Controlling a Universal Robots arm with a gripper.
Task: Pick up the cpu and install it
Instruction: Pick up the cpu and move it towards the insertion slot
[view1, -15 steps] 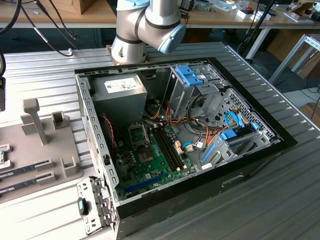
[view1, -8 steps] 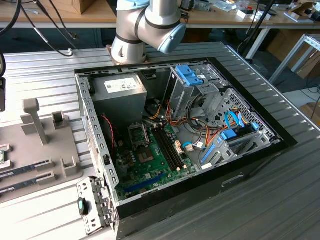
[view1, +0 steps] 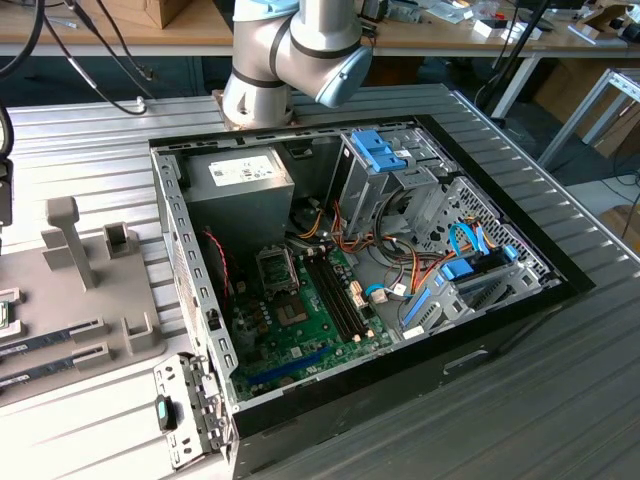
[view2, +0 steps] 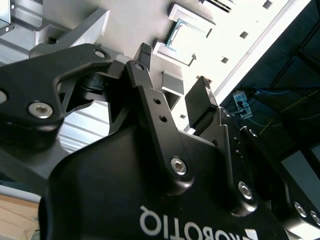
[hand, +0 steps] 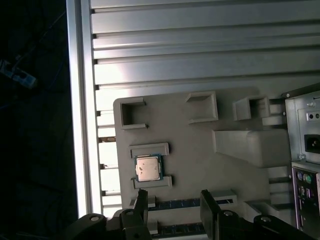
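Silvery-grey on top, the cpu (hand: 148, 167) lies flat on a pale grey fixture plate (hand: 200, 145), seated between two low raised blocks (hand: 150, 149) that touch opposite edges of it. A thin blue-green rim shows around its metal cap. In the second wrist view the same chip (view2: 187, 37) appears as a bright square with a teal border, beyond the fingertips.

The gripper (hand: 174, 195) is near the cpu but apart from it. Its two black fingers (hand: 141, 205) are spread wide and nothing is between them; the chip sits just past the tip of one finger rather than in the gap. The second wrist view shows the gripper (view2: 174, 64) from close behind, jaws parted and bare.

Elsewhere on the fixture plate are several empty pockets (hand: 131, 112) and a tall block (hand: 250, 145). Two long narrow boards (hand: 180, 204) lie in slots beside the fingers.

The plate rests on a ribbed aluminium worktop (hand: 200, 50). Just beside it stands an open computer case (view1: 400, 250), whose rear panel (hand: 305, 150) is also seen in the first wrist view. Inside the case are a green motherboard (view1: 300, 330), a silvery socket frame (view1: 277, 265) and a grey power supply box (view1: 240, 185). The arm (view1: 300, 50) rises behind the case in the exterior view.
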